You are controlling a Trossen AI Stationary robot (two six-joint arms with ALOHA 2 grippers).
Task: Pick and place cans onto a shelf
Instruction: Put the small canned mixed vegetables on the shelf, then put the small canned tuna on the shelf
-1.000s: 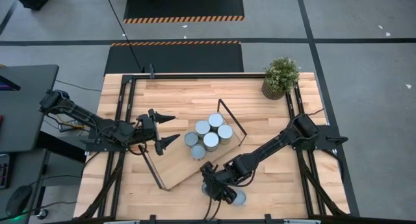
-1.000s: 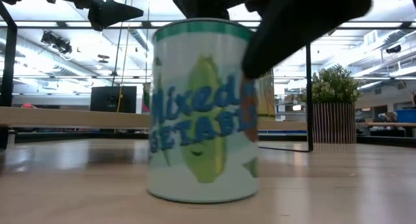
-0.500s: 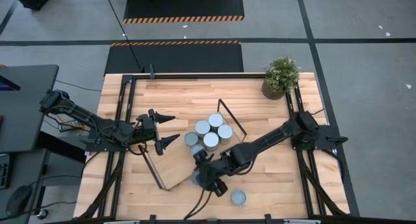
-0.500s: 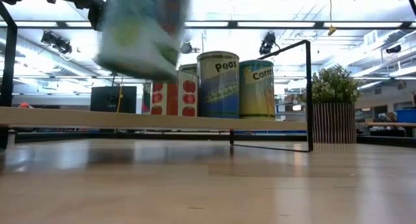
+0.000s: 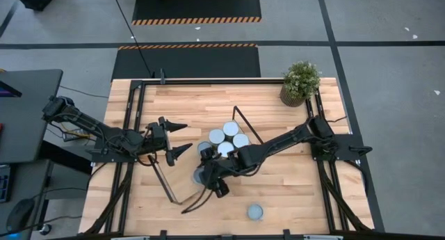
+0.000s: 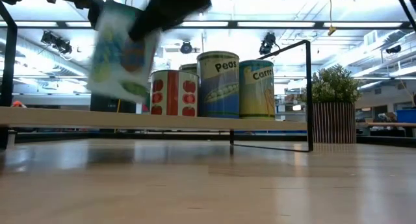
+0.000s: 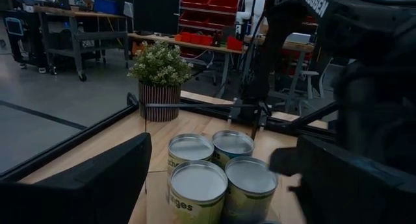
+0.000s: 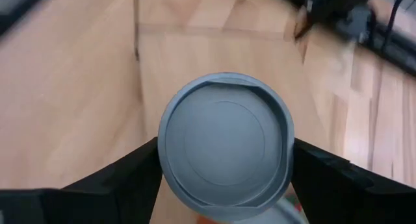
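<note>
My right gripper (image 5: 206,174) is shut on a can (image 6: 123,52) with a mostly white label with blue lettering, held over the near left part of the shelf (image 5: 182,184). The can's grey lid fills the right wrist view (image 8: 224,146). Several other cans (image 5: 226,139) stand upright in a cluster on the shelf board (image 6: 130,119), also showing in the left wrist view (image 7: 198,185). One more can (image 5: 255,211) stands on the table near its front edge. My left gripper (image 5: 186,137) is open and empty, left of the cluster. My right gripper pinches the can's round side wall (image 8: 162,162) between its two fingers, one on each side just below the lid. The fingers come from above, pointing down. The can is lifted clear above the shelf board and is tilted.
A potted plant (image 5: 300,82) stands at the table's far right corner. The shelf's black loop frames (image 6: 308,94) rise at its short ends. Bare board lies left of the can cluster, and bare tabletop lies along the near side.
My right gripper has lifted the can off the table near the front edge and carried it up and toward the far left, over the shelf board. The can, upright on the table before, now hangs tilted and clear. The other near can has stayed in place.
</note>
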